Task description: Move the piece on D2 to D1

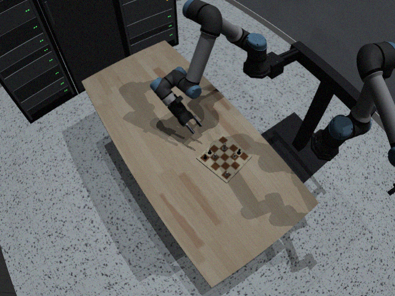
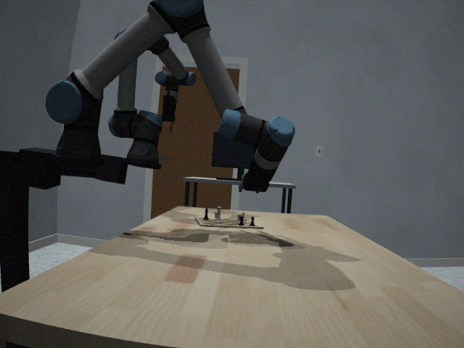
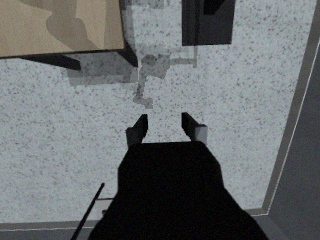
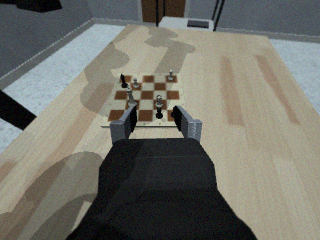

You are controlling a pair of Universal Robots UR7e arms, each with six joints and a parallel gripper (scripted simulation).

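Observation:
The board [image 1: 224, 166] [image 4: 146, 116] has five squares a side; its edge names are too small to read, so I cannot tell which square is D2. The tall pale piece [image 1: 224, 146] [image 4: 130, 95] stands upright. A smaller pale piece [image 1: 234, 155] [image 4: 135, 83] stands beside a black piece [image 1: 239, 152] [image 4: 124, 81]. My right gripper [image 1: 197, 128] [image 4: 155, 113] is open and empty, above the table just off the board's edge that bears two black pieces. My left gripper [image 3: 164, 120] [image 2: 170, 129] is open and empty, above the floor beyond the table.
Two black pieces [image 1: 205, 156] [image 1: 209, 152] stand near one corner, with a pale piece [image 1: 215, 156] [image 4: 159, 99] beside them. Another pale piece [image 1: 226, 174] [image 4: 171, 75] stands at a corner. The wooden table [image 1: 178, 197] [image 2: 232, 307] extends around the board. The right arm reaches over it.

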